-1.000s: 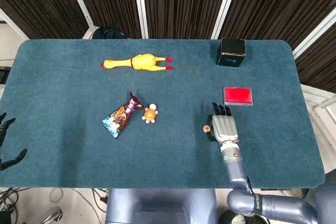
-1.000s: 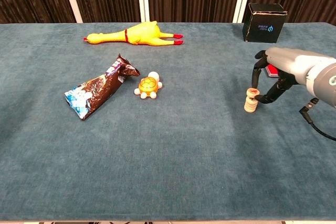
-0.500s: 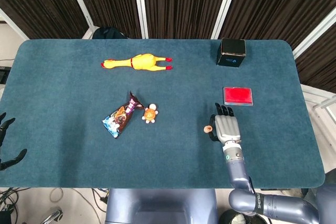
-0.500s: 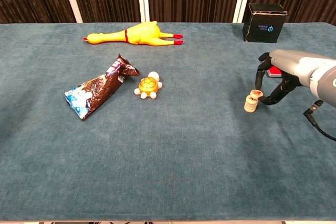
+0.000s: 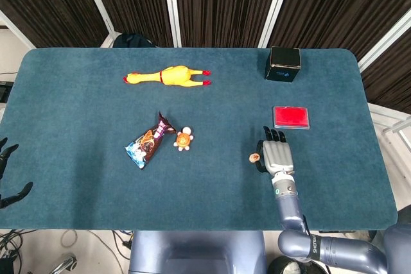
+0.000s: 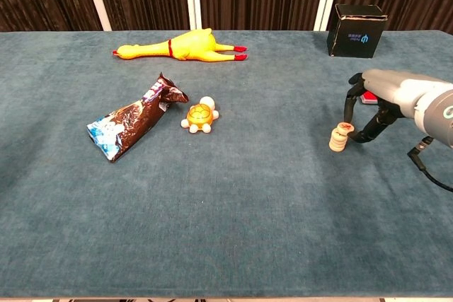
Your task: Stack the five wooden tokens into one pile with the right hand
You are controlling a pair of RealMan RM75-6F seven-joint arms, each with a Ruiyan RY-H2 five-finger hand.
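Observation:
The wooden tokens stand as one short pile (image 6: 339, 138) on the blue table, with a red mark on the top one; from above the pile (image 5: 255, 157) shows as a single round disc. My right hand (image 6: 368, 107) hovers just right of the pile, fingers curved downward and apart, with the fingertips against the top token. In the head view the right hand (image 5: 276, 154) lies palm down beside the pile. My left hand (image 5: 8, 174) hangs off the table's left edge, fingers spread and empty.
A red flat case (image 5: 291, 117) lies just behind the right hand. A black box (image 6: 357, 30) stands at the far right. A yellow rubber chicken (image 6: 180, 45), a brown snack bag (image 6: 134, 126) and a small toy turtle (image 6: 199, 116) lie on the left half.
My right hand has barely moved, its fingertips still at the top token. The pile stays standing.

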